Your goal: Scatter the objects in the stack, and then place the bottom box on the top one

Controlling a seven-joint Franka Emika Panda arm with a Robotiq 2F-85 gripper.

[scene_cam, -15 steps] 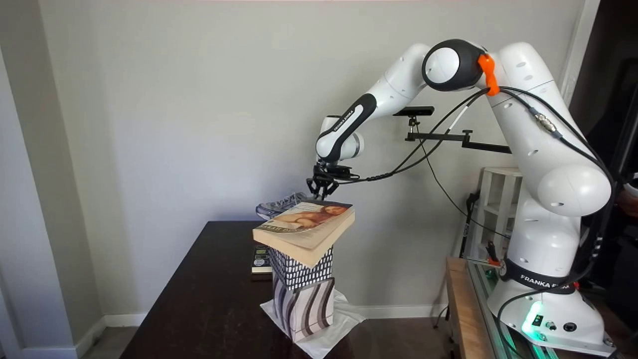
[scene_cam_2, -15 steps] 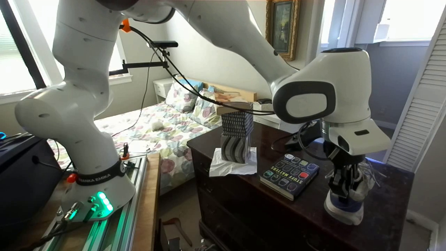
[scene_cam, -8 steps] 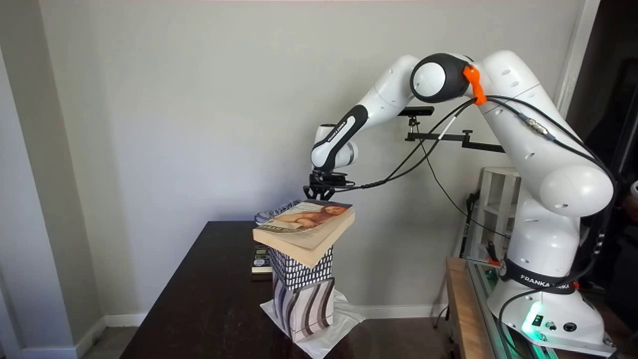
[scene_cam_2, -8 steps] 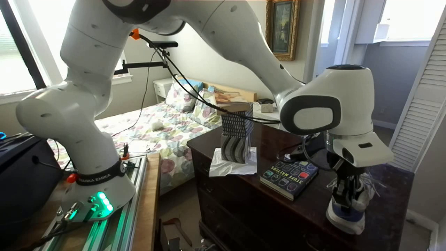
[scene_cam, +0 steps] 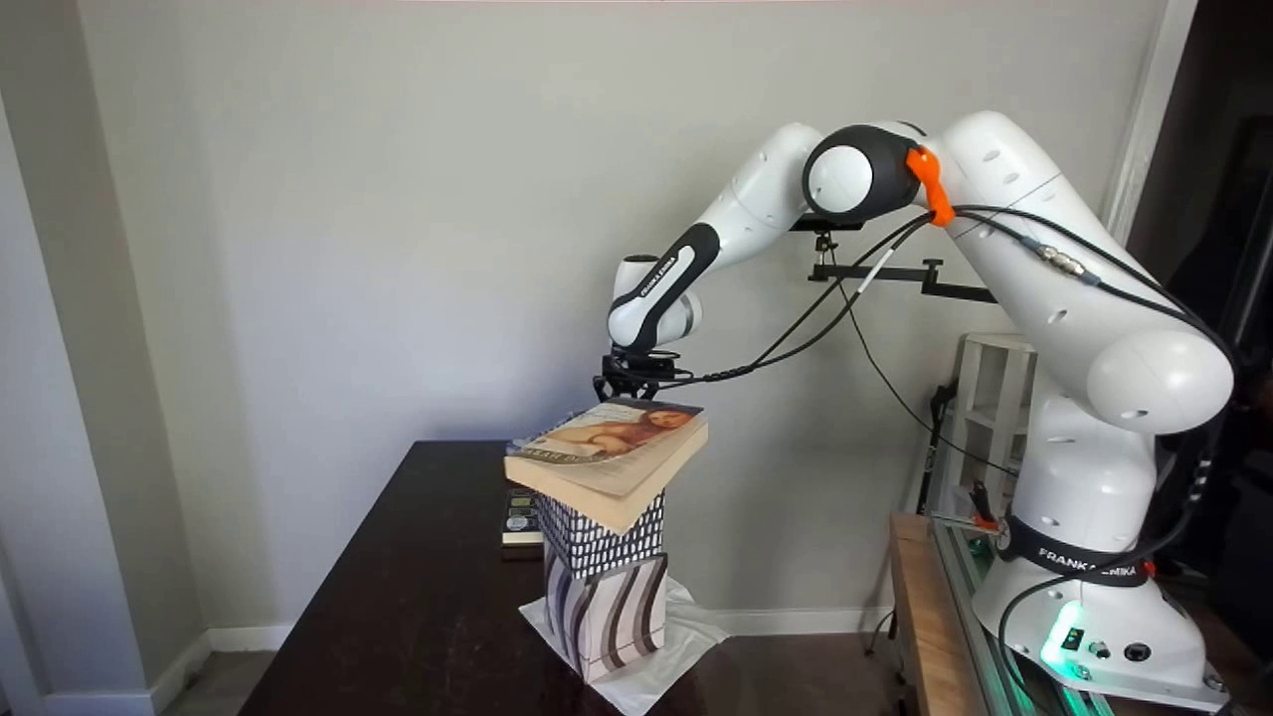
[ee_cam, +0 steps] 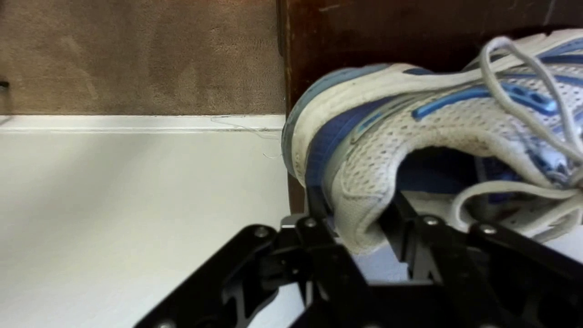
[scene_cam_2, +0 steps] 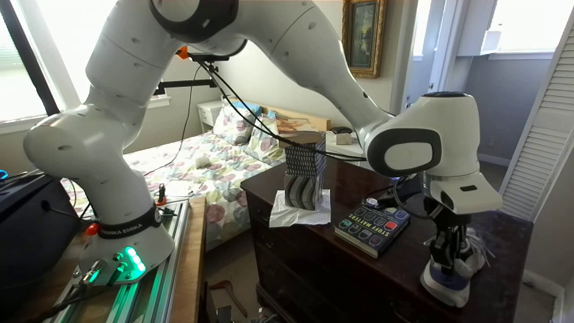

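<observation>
The black claw (ee_cam: 357, 214) straddles the heel of the grey-white mesh sneaker (ee_cam: 423, 125), right in the wrist view; whether it grips cannot be determined. At lower centre in an exterior view, the wavy-striped brown-and-white box (scene_cam: 607, 617) supports the black-and-white checkered box (scene_cam: 587, 549), topped by the flat tan picture-covered book (scene_cam: 607, 452).

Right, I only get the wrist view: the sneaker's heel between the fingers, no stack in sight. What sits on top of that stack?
Observer: A picture-covered book, overhanging the checkered box beneath it.
Operator: And what's at the very bottom?
Observer: The wavy-striped box, standing on a white sheet.
Operator: Anything lying between that and where I am?
Observer: Yes, in an exterior view a dark "Stuff Matters" book lies flat between the wavy-striped box and the sneaker.
</observation>
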